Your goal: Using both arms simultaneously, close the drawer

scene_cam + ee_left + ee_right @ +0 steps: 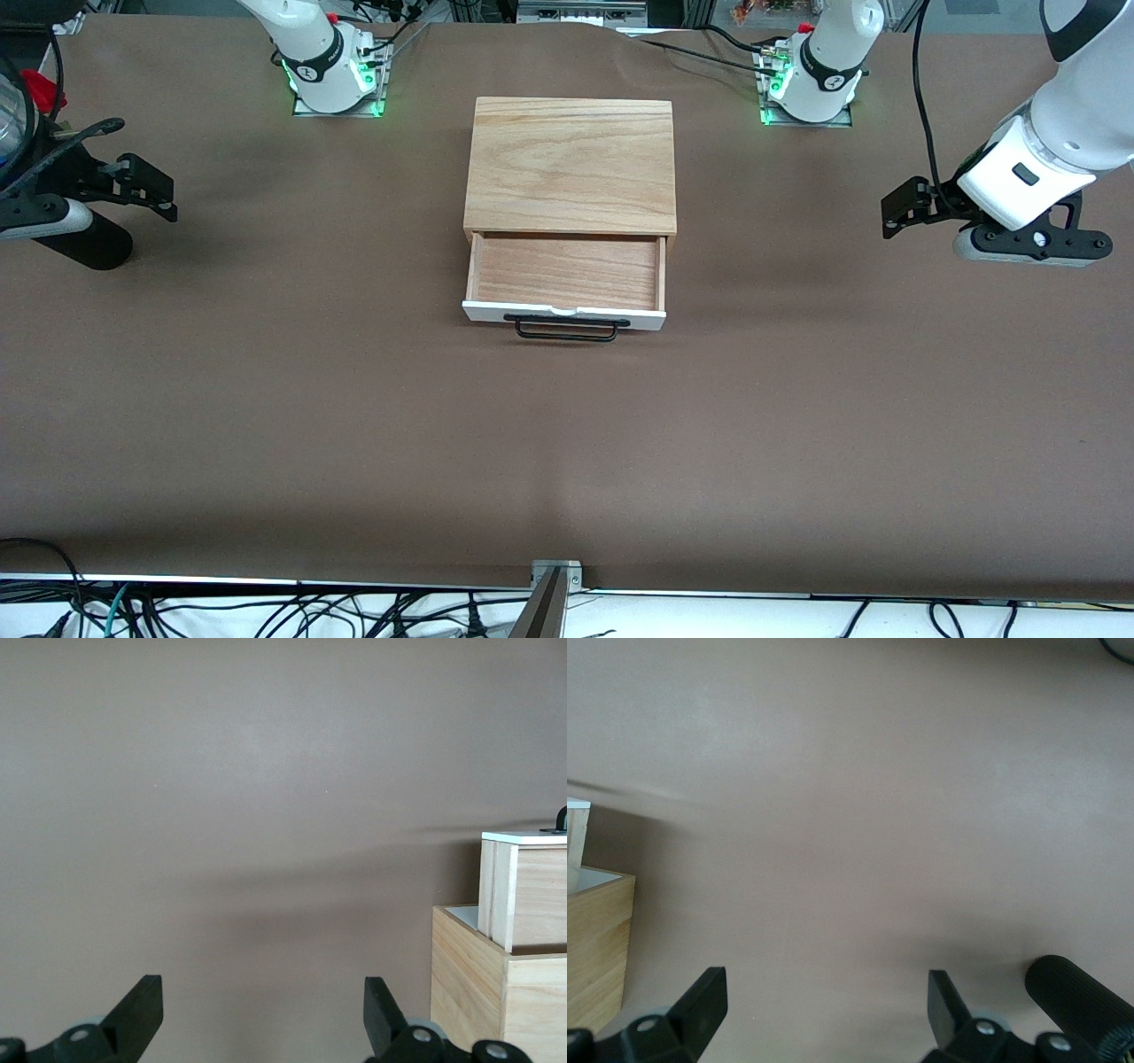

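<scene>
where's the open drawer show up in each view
Front view: the drawer sits mid-picture, pulled out of the oak cabinet toward the camera.
Left wrist view: drawer at the edge, sticking out of the cabinet.
Right wrist view: only a sliver at the edge.
Shared landmark: the cabinet.

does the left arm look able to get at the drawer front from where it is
Probably yes: the left gripper hangs open over bare table at its own end, and nothing stands between it and the drawer front.

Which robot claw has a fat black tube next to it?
The right tool, over the right arm's table end, beside the black cylinder. The left tool has none.
</scene>
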